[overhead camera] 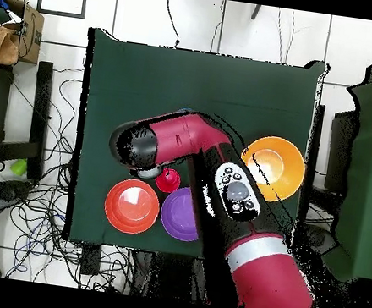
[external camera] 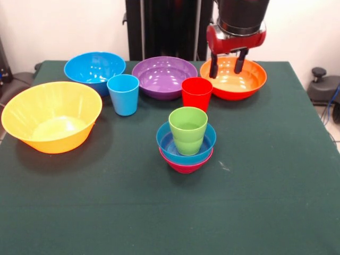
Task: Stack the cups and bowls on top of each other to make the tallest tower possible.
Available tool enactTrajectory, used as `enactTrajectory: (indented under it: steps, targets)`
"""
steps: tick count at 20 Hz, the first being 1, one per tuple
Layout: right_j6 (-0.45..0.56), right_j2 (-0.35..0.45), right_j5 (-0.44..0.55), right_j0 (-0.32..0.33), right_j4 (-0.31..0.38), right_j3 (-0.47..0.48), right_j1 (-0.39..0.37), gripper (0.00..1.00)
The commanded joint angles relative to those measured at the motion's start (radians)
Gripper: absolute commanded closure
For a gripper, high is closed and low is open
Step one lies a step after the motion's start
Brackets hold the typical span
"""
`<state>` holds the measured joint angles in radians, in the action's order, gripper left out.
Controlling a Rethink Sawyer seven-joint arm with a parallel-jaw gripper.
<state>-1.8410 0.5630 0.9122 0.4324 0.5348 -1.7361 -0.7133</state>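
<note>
My gripper [external camera: 227, 65] is open and empty, hanging high over the table, in front of the red-orange bowl [external camera: 234, 81] at the back right. The tower [external camera: 186, 143] stands mid-table: the green cup [external camera: 188, 129] in the small blue bowl [external camera: 171, 141], which sits in the small magenta bowl [external camera: 186, 164]. The red cup [external camera: 196, 93] and the light blue cup [external camera: 123, 94] stand upright behind it. The purple bowl [external camera: 164, 77] and the large blue bowl [external camera: 94, 68] sit at the back. The yellow-orange bowl [external camera: 51, 117] lies apart at the left. In the overhead view my arm [overhead camera: 183, 139] hides the tower.
The overhead view shows the red-orange bowl [overhead camera: 132, 206], the purple bowl [overhead camera: 181, 214], the red cup [overhead camera: 167, 180] and the yellow-orange bowl [overhead camera: 273, 167] near the robot's side of the green table [overhead camera: 208, 83]. The black pedestal [external camera: 164, 26] stands behind the bowls.
</note>
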Motion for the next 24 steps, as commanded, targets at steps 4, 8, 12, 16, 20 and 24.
enactTrajectory:
  steps: [4, 8, 12, 16, 20, 24]
  targets:
    - [0.051, 0.046, -0.050, -0.043, -0.002, -0.106, 0.099, 0.00]
    - [0.038, 0.044, -0.073, -0.044, 0.005, -0.115, 0.108, 0.00]
    - [0.002, 0.029, -0.111, -0.067, 0.021, -0.093, 0.141, 0.00]
    - [-0.037, 0.008, -0.149, -0.101, 0.033, -0.050, 0.181, 0.00]
    - [-0.072, -0.013, -0.171, -0.139, 0.027, -0.003, 0.214, 0.00]
    - [-0.082, -0.024, -0.180, -0.165, 0.010, 0.031, 0.234, 0.00]
